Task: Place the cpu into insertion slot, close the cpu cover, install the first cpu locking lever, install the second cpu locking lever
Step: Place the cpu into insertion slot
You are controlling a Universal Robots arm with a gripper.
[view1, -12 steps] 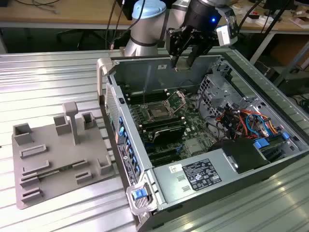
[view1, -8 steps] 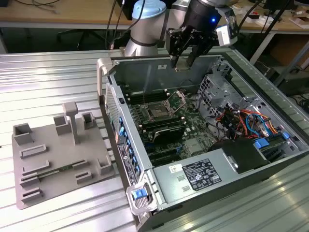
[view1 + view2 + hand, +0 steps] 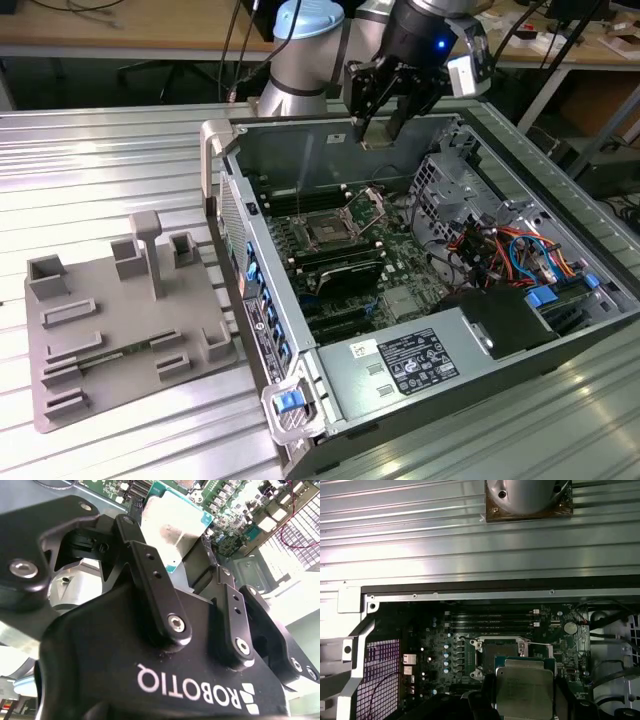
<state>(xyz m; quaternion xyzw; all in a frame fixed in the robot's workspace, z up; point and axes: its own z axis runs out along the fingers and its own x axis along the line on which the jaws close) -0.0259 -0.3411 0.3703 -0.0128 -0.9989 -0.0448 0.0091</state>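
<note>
one ribbed metal tabletop (image 3: 100,150) carries everything; on it lies an open computer case (image 3: 300,150), and toward the exterior view's left of the case sits a grey fixture plate (image 3: 110,300) with raised blocks; the arm (image 3: 300,50) reaches in from behind the case, and its gripper (image 3: 380,135) hangs above the far wall, well clear of the motherboard (image 3: 410,300); on that board the insertion slot (image 3: 328,233) lies uncovered beside the long black ram slots (image 3: 340,262), and it shows in the first wrist view as a dark square in a silver rim (image 3: 501,652); the cpu cover (image 3: 365,207) appears to stand tipped up at the slot's edge, though that is hard to make out; the cpu (image 3: 524,687) is clamped by two opposite edges between the gripper's fingers (image 3: 487,702), its grey metal top facing the first wrist camera, and the second wrist view shows it past the knuckles (image 3: 172,535); it is in the air, apart from the slot; i judge the first step, placing the cpu, to be in hand, with cover and levers not yet done; that placement calls for the chip held level, squared to the rim, centred over the slot, and lowered gently.
</note>
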